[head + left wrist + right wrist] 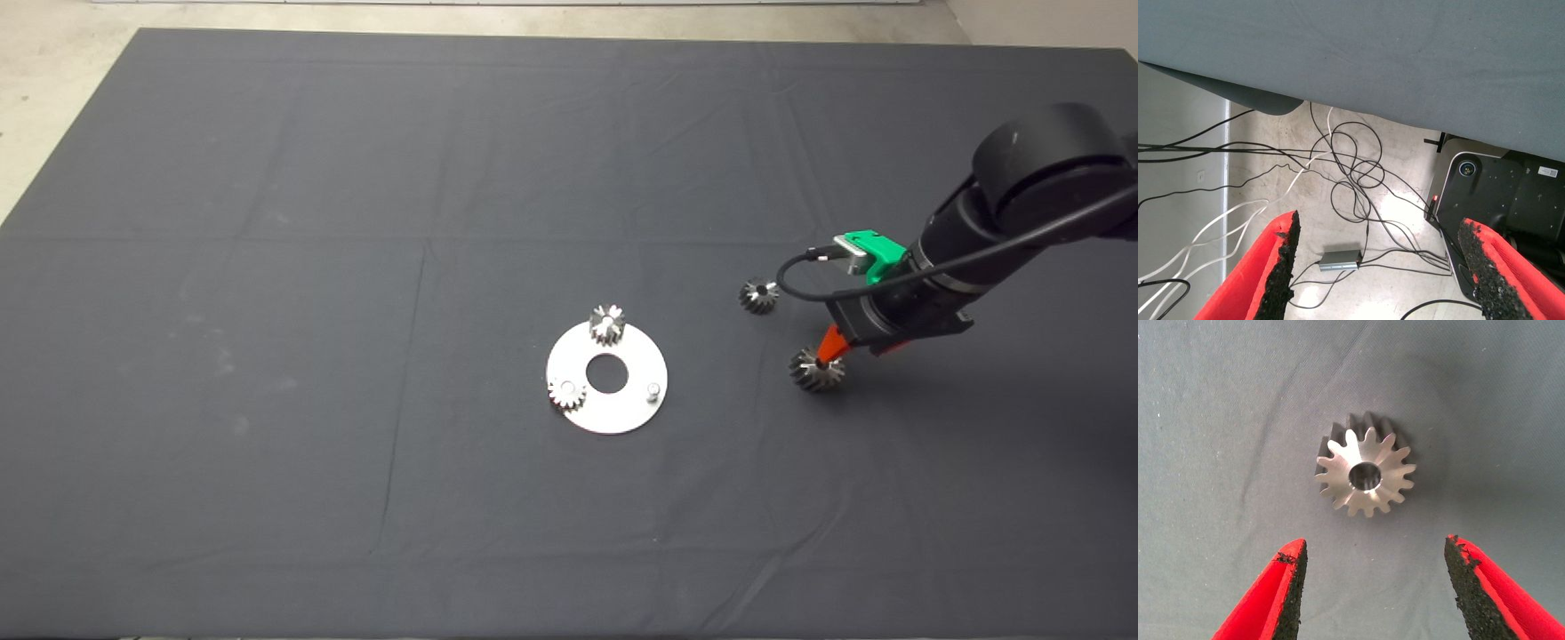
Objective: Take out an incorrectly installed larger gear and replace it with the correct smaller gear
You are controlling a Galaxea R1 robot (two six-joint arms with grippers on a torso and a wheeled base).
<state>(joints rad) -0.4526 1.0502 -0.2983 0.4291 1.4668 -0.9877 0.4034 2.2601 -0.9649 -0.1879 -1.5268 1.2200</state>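
Dark grey cloth (356, 267) covers nearly the whole tabletop, creased in faint squares, with pale floor showing along the far edge. Near the middle lies a round steel plate (607, 374) with a centre hole; two small gears stand on it, one at the far rim (607, 324) and one at the left rim (566, 393), and a bare pin (653, 389) sticks up at the right. Well to the right of the plate, the larger gear (817, 370) lies on the cloth, with the smaller gear (758, 295) near it, farther back and apart from it. The right gripper (830, 348) hangs directly over the larger gear; from above, its body hides most of the fingers and only a red tip shows touching or just over the gear's edge. The right wrist camera shows the larger gear (1365, 475) lying flat, hole up, with both padded fingers (1293, 590) spread wide and clear of it on either side. The left gripper (1381, 267) is out of the overhead view; its wrist camera sees its fingers spread apart over floor strewn with tangled cables (1351, 167), a small grey box (1340, 259) and part of a black machine base (1511, 193), cut off at the edge.
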